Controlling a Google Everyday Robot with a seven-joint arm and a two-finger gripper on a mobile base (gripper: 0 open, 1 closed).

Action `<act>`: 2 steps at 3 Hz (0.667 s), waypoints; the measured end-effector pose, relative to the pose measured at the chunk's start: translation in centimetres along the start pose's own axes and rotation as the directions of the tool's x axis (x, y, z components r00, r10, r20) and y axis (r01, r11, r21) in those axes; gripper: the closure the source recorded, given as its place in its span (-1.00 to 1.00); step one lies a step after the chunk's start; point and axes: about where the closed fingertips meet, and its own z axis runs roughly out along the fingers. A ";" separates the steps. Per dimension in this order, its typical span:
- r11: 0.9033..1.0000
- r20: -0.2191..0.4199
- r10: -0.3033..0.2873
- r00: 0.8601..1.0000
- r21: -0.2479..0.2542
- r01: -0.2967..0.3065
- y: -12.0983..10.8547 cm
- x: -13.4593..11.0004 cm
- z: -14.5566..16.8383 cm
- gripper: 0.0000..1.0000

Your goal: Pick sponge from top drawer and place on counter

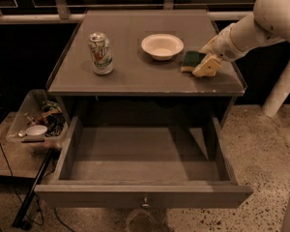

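The sponge (190, 60), dark green over yellow, lies on the counter (135, 76) at the right, just right of the white bowl. My gripper (206, 65) is at the sponge's right side, low over the counter and touching or nearly touching it; I cannot tell which. The white arm reaches in from the upper right. The top drawer (145, 153) is pulled out wide below the counter's front edge, with nothing in it and its small knob facing front.
A white bowl (162, 46) stands at the counter's middle and a soda can (101, 53) at its left. A clear plastic bin of clutter (36, 122) sits on the floor left of the cabinet. A white post stands at the right.
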 end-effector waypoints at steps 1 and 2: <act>1.000 0.000 0.000 1.000 0.000 0.000 0.0 0.0 0.0 -1.00; 1.000 0.000 0.000 1.000 0.000 0.000 0.0 0.0 0.0 -1.00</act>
